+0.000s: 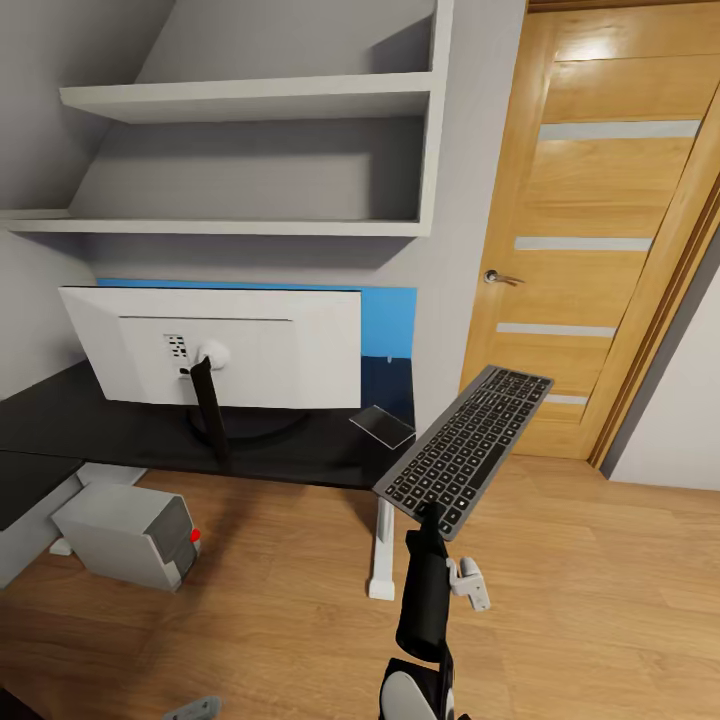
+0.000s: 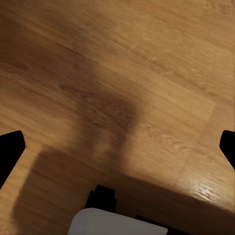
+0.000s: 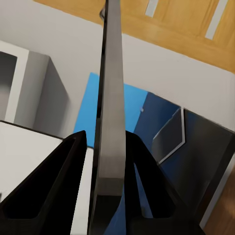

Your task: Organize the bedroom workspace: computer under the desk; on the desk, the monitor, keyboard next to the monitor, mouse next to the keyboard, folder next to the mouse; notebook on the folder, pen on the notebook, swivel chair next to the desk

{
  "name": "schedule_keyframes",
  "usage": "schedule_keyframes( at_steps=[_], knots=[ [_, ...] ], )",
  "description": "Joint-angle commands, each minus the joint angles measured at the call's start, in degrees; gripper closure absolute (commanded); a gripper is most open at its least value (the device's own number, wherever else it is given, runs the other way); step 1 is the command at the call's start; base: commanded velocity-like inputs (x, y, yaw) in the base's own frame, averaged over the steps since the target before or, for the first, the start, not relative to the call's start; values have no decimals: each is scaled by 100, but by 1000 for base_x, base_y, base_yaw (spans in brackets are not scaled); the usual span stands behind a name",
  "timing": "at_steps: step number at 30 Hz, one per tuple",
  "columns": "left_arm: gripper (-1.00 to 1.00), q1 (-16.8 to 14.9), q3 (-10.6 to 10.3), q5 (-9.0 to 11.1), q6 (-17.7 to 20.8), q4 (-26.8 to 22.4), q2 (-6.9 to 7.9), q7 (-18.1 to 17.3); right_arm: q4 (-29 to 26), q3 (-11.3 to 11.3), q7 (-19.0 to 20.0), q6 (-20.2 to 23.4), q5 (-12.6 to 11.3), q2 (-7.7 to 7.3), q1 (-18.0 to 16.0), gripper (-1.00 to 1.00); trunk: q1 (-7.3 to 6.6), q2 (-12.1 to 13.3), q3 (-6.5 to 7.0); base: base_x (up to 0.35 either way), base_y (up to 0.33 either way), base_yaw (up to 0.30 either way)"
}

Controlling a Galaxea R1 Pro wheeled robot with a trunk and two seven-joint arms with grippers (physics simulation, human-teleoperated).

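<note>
My right gripper [image 1: 430, 513] is shut on the near end of the silver-grey keyboard [image 1: 465, 450], holding it tilted in the air just right of the desk's end. In the right wrist view the keyboard [image 3: 111, 98] stands edge-on between the black fingers [image 3: 49, 196]. The monitor [image 1: 215, 345] stands on the black desk [image 1: 100, 430], its white back toward me. A small glossy notebook [image 1: 383, 425] lies at the desk's right end, also visible as notebook [image 3: 169, 134]. The grey computer [image 1: 130, 535] sits on the floor under the desk. My left gripper [image 2: 117, 147] hangs open over bare wood floor.
A bright blue panel [image 1: 390, 320] leans on the wall behind the monitor. White shelves [image 1: 260, 100] hang above the desk. A wooden door [image 1: 600, 230] is at the right. The desk's white leg [image 1: 382, 560] stands close to my right arm.
</note>
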Motion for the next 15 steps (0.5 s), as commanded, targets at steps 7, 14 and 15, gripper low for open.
schedule_keyframes(
  at_steps=[7, 14, 15],
  knots=[
    [-100, -2, -24, 55, 2, -10, 6, 38, -1, 1, -55, -23, 47, -7, -6, 100, 0, -4, -6, 155, 257, -148],
    [-100, -2, -22, 61, -268, -10, 15, 42, -1, 0, -54, -23, 48, -7, -6, 100, 0, -4, -6, 156, 183, -255],
    [-100, -2, -23, 62, -278, -10, 17, 43, -1, 0, -54, -23, 48, -7, -6, 100, 0, -4, -6, 39, 43, -262]
  ],
)
